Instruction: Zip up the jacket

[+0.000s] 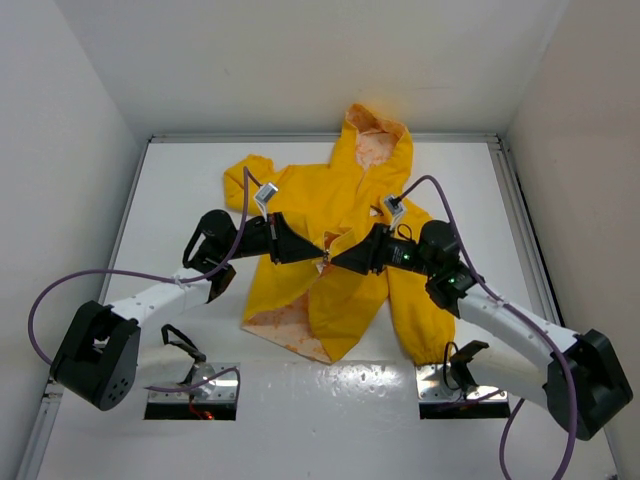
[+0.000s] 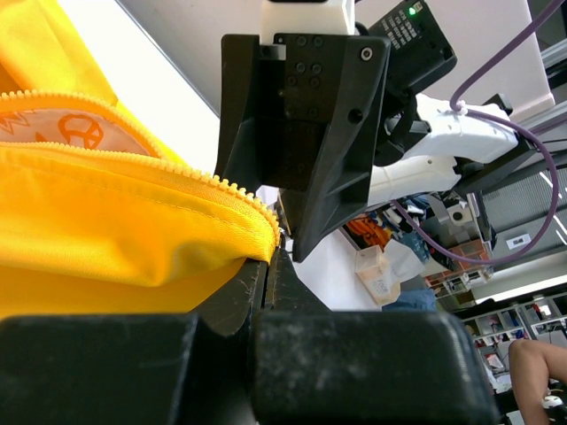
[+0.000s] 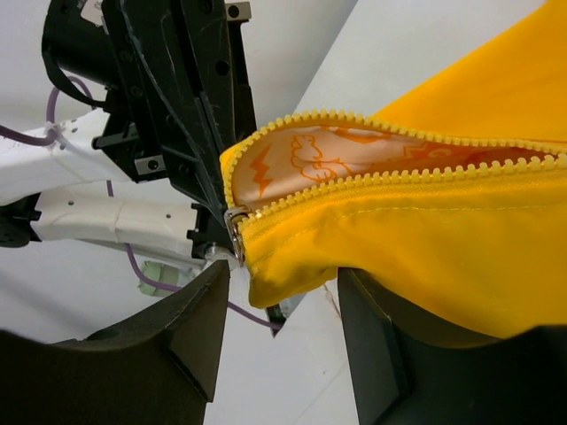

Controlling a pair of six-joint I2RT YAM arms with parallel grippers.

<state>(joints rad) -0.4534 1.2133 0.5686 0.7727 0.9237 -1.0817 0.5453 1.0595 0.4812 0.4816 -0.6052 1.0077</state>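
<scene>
The yellow jacket (image 1: 330,200) lies spread on the white table (image 1: 500,200), hood at the back, its lower front open and showing white lining with orange print. My left gripper (image 1: 312,250) and right gripper (image 1: 340,258) meet tip to tip at the front opening. In the left wrist view the left gripper (image 2: 270,257) is shut, pinching the jacket's (image 2: 106,221) zipper edge at its tips. In the right wrist view the right gripper (image 3: 282,274) is open, with the jacket's (image 3: 425,230) zippered front edge between its fingers. The silver zipper slider (image 3: 235,232) sits at that edge.
White walls enclose the table on the left, back and right. The hood (image 1: 375,135) touches the back edge. Purple cables loop off both arms. The left arm's base (image 1: 95,355) and the right arm's base (image 1: 590,380) sit along the near side, well in from the corners.
</scene>
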